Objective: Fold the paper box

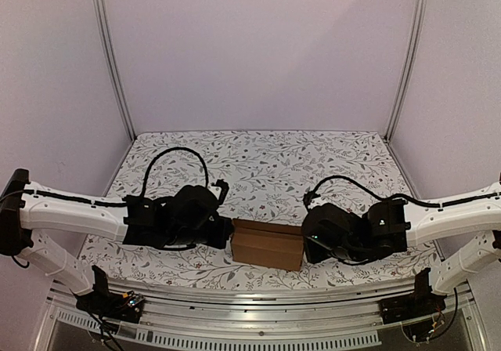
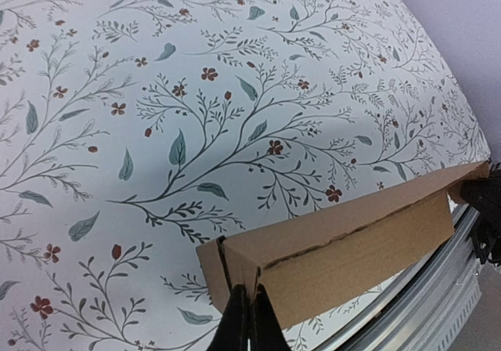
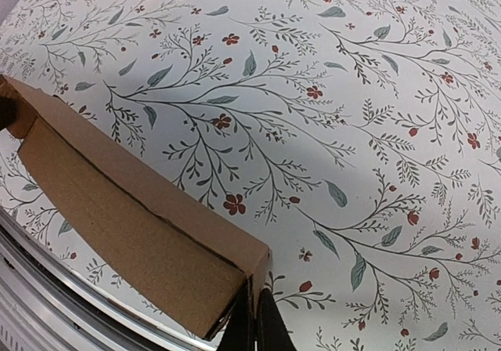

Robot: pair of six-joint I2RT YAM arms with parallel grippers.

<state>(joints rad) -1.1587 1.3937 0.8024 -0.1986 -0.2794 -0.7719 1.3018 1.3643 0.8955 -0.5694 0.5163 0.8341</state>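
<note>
Top external view: the paper box [image 1: 268, 244] sits as a small oblong brown carton toward 6 o'clock on the floral-patterned tabletop [image 1: 266, 163], close to the metal rail [image 1: 258, 296] along the near edge. Its long side runs from 9 to 3 o'clock. The left end effector [image 1: 228, 233] meets the carton's end at 9 o'clock and the right end effector [image 1: 305, 237] meets the opposite end at 3 o'clock. The box lies directly between the two, and both white arms reach inward from the sides.

Left wrist view: the left end effector [image 2: 249, 320] shows at 6 o'clock, its dark fingers [image 2: 235, 327] drawn together with only a thin line between them, pinched on the near end edge of the paper box [image 2: 344, 249]. From there the carton stretches away toward 2 o'clock. A ragged seam runs along its long upper edge, and a dark part of the other end effector [image 2: 479, 202] is at its far end. The rail [image 2: 438, 288] passes just beyond at 4 o'clock.

Right wrist view: the right end effector [image 3: 255, 323] is likewise at 6 o'clock, its fingers [image 3: 270, 331] pressed together on the near corner edge of the paper box [image 3: 133, 226]. The carton extends toward 10 o'clock, with the rail [image 3: 47, 304] at 8 o'clock.
</note>
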